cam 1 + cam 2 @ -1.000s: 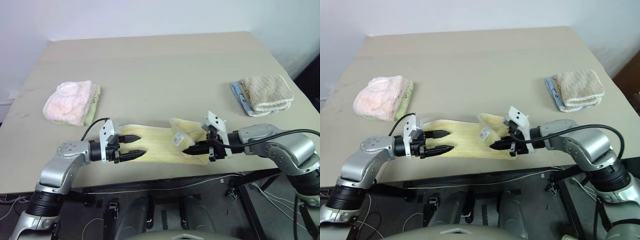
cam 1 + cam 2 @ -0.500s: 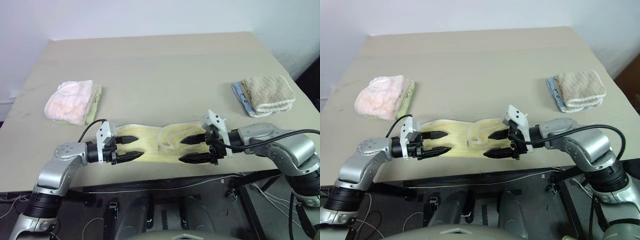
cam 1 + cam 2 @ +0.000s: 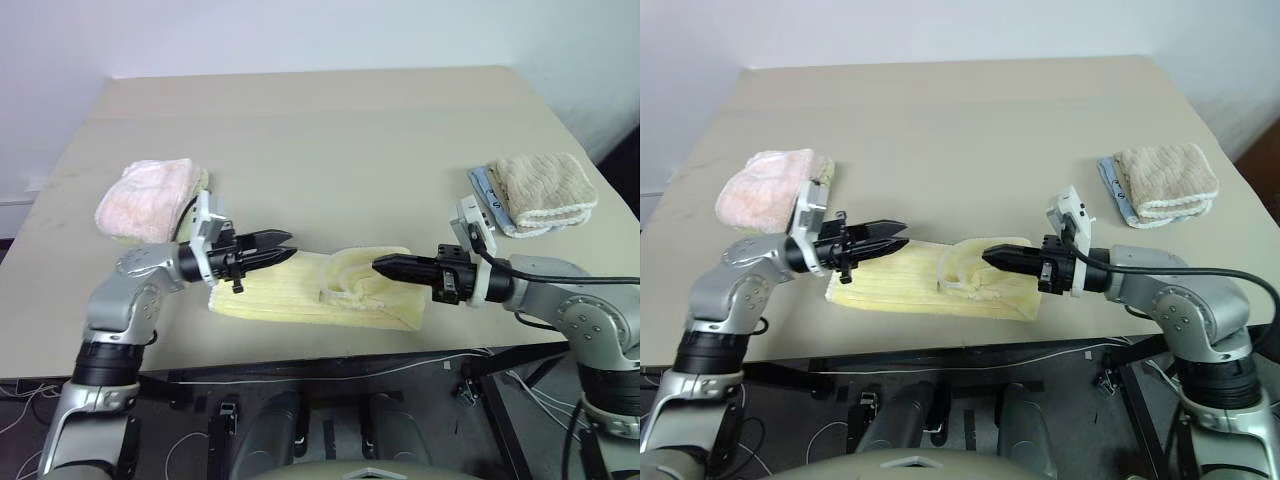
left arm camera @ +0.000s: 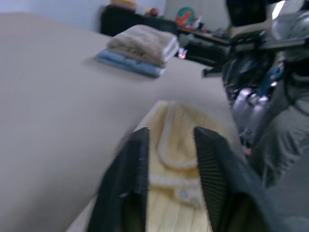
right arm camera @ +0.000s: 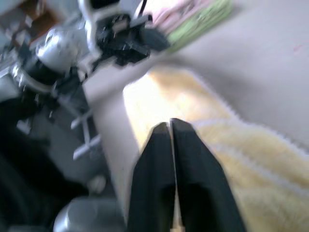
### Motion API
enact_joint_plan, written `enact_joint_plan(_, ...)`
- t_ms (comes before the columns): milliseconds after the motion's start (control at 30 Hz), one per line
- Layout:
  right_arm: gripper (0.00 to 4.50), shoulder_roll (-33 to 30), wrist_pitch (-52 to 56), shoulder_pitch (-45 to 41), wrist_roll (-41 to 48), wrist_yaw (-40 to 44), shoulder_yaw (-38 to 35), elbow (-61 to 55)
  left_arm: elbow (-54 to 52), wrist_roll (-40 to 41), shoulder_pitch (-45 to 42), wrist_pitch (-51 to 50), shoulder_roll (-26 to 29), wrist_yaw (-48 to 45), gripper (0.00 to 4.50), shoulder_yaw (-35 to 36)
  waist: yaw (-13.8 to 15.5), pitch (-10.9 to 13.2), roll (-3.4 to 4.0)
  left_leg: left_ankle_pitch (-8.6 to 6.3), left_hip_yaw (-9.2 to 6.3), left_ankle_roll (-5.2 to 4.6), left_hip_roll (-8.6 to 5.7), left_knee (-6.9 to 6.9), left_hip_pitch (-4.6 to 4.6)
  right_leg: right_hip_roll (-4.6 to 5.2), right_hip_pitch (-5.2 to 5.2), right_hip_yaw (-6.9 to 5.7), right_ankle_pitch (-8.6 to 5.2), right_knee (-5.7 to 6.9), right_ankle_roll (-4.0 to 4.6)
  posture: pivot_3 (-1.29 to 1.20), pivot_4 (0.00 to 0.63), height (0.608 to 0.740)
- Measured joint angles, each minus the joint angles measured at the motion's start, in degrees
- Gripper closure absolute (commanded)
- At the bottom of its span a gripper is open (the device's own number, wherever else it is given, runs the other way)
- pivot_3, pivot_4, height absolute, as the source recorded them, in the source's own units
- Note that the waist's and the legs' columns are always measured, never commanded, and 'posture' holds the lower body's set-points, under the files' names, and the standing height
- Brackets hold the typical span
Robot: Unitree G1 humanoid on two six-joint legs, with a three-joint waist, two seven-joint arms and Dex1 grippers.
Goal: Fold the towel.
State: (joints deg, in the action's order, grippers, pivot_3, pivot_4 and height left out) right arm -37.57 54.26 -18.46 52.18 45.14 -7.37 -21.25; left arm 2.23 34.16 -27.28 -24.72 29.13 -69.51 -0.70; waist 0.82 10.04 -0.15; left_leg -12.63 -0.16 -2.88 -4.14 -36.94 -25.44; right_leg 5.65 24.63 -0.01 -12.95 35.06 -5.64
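Your tan table carries the yellow towel at 6 o'clock near the front edge, a pink towel at 9 o'clock and a beige towel at 3 o'clock; the left gripper hovers over the yellow towel's left end with fingers nearly together and nothing held, while the right gripper is clenched and empty over its bunched right part. From the left wrist, you see the fingers slightly apart above the yellow cloth. From the right wrist, the closed fingers sit over the yellow towel, with the left gripper beyond.
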Motion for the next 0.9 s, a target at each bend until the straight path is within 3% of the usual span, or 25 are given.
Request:
enact_joint_plan(33,4.50,0.43,-0.34,0.34,-0.22,-0.71,-0.23,0.24,0.69,-0.37,-0.99,0.17,-0.72,-0.57,4.49,-0.98,0.02,0.00,0.00,0.00,0.00,0.00,0.00,-0.01,0.00,0.00,-0.01,0.00,0.01,0.00,-0.02,0.00,0.150,0.740)
enact_joint_plan(500,4.50,8.61,-9.10,5.91,-8.90,-11.19,-0.60,3.46,13.27,-10.40,-12.26,5.09,-13.56,-0.33,4.49,-12.08,-0.08,-0.01,-0.02,0.05,0.00,-0.10,-0.02,-0.08,0.05,-0.04,-0.02,-0.01,0.11,0.13,-0.18,0.00,0.150,0.740)
enact_joint_plan(900,4.50,14.93,-16.29,10.64,-20.57,-16.15,5.27,8.62,9.96,-22.97,-4.26,14.01,-4.91,-4.47,4.49,-22.10,-0.24,-0.05,0.05,0.00,-0.01,0.01,-0.01,-0.01,0.06,-0.04,0.02,0.02,0.04,0.15,-0.05,0.00,0.150,0.740)
